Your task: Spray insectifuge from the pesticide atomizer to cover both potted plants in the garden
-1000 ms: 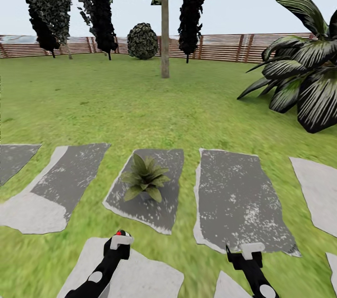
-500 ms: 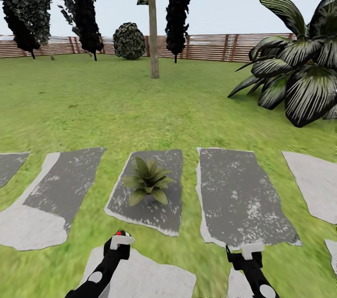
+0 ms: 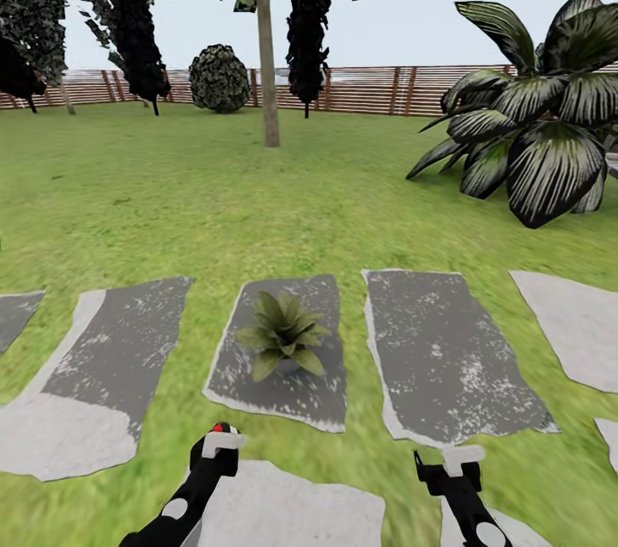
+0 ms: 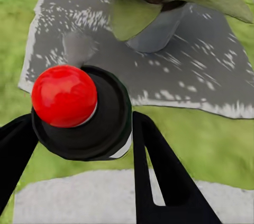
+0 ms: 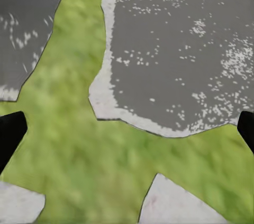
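While the lawn (image 3: pixel 257 203) looks like fuzzy green carpet, the slabs (image 3: pixel 116 358) are flat speckled grey. Left gripper (image 4: pixel 79 134) has its black fingers (image 4: pixel 159 176) clamped around the pesticide atomizer (image 4: pixel 79 110), a round dark bottle with a glossy red ball top. Just past it, a potted plant (image 3: pixel 283 337) with pointed olive leaves sits on a slab. Right gripper (image 5: pixel 127 129) hangs spread wide over grass. Big striped-leaf plant (image 3: pixel 532 143) far right, slat fence (image 3: pixel 378 90) behind.

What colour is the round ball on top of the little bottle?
Shiny red. The pesticide atomizer has a black body; its red top shows best in the left wrist view, held in the left tool.
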Controlling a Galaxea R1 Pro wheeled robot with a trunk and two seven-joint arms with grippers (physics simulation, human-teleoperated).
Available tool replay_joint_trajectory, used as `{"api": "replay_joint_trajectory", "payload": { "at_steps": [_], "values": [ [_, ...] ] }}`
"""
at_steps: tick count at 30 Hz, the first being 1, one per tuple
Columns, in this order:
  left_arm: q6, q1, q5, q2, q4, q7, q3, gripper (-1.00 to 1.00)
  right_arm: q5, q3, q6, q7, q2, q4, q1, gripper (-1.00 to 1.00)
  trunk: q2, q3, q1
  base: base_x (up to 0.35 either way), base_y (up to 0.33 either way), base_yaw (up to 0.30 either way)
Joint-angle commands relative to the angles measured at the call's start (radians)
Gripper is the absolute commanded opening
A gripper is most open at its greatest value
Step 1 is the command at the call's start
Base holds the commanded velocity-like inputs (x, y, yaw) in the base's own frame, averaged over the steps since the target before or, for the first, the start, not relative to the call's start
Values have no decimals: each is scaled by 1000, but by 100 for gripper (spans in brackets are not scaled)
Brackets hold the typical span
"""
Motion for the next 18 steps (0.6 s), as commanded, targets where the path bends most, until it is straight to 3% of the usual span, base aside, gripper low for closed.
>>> {"api": "replay_joint_trajectory", "payload": {
  "at_steps": [1,5,18],
  "values": [
    [-3,-1,4,0,1,-1,-3,-100,10,-2,-2,-5,0,0,0,100,0,-1,0,0,308,-6],
    [-3,0,4,0,0,-1,-3,-100,10,-2,-3,-5,0,0,0,100,0,-1,0,20,305,-1],
    [-4,-2,2,2,-11,-1,-6,-100,10,-2,-1,-4,0,0,0,100,0,9,0,2,5,-193]
  ]
}}
